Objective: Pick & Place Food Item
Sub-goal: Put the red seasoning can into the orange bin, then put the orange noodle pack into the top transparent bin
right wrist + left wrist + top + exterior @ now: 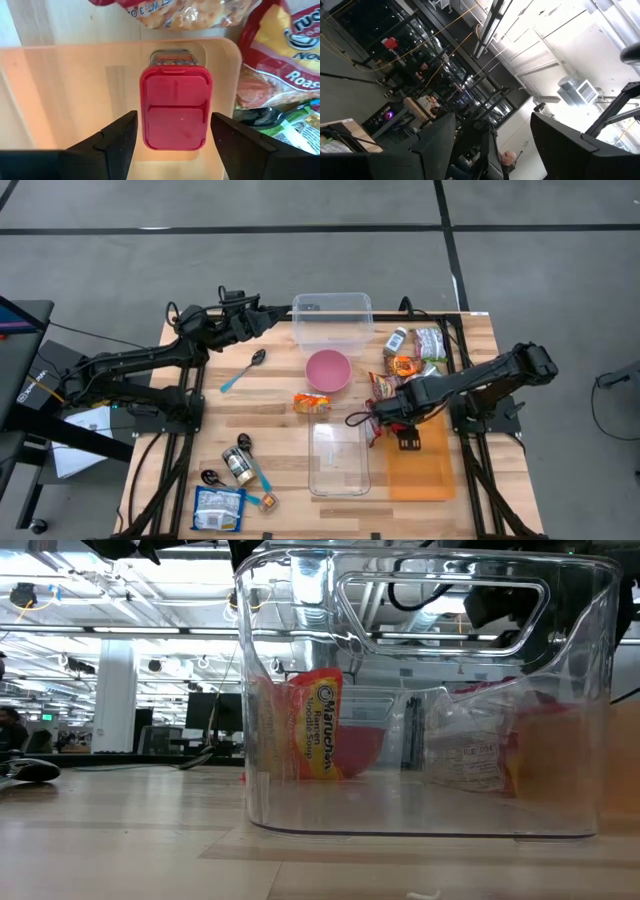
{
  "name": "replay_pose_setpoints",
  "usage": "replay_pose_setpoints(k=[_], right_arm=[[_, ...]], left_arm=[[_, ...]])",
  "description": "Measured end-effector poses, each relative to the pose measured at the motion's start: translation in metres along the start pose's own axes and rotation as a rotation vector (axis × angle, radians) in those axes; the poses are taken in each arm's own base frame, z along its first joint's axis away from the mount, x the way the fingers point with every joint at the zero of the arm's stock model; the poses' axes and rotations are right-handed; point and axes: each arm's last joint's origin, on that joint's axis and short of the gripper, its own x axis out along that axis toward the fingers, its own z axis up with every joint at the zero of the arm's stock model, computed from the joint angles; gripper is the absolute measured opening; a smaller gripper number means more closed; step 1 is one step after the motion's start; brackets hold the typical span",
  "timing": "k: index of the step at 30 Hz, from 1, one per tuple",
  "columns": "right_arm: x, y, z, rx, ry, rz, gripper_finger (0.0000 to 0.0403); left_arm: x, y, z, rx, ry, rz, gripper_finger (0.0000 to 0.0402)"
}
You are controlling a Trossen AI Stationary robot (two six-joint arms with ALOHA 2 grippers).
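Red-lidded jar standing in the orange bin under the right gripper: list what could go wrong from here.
1. The right gripper stands open astride the red-lidded jar, which stands upright; if the fingers close off-centre, it might tip or slip out.
2. The orange translucent bin looks smooth, so the jar may slide when pushed.
3. The crinkly noodle packets lie close beside the jar; a finger could snag one.

Premises are presenting as an open-plan robotics lab or industrial workspace: a wooden test table (pixel 270 405) is standing on grey concrete flooring (pixel 550 280), exposed ceiling ducts (pixel 577 90) are running overhead, and monitors (pixel 205 710) are lining distant desks.
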Motion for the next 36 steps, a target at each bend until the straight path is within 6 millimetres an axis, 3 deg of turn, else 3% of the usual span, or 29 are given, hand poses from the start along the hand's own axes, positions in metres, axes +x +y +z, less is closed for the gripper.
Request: replay_pose_setpoints(k=[11,19,27,36], right_arm=[[-0.031,-0.007,-0.020,0.109,-0.141,-0.032,0.0245],[-0.075,-0.014,-0.050,0.323,-0.438,0.051,0.0245],[-0.118,-0.016,-0.081,0.517,-0.854,0.116,0.0245],[-0.141,-0.017,-0.093,0.615,-1.144,0.081,0.0245]], left_arm=[[0.000,0.000,0.000,0.021,0.000,-0.001,0.0254],[0.000,0.000,0.000,0.134,0.008,-0.007,0.0254],[0.000,0.001,-0.002,0.328,0.038,-0.016,0.0254],[0.000,0.000,-0.005,0.387,0.100,-0.066,0.0254]])
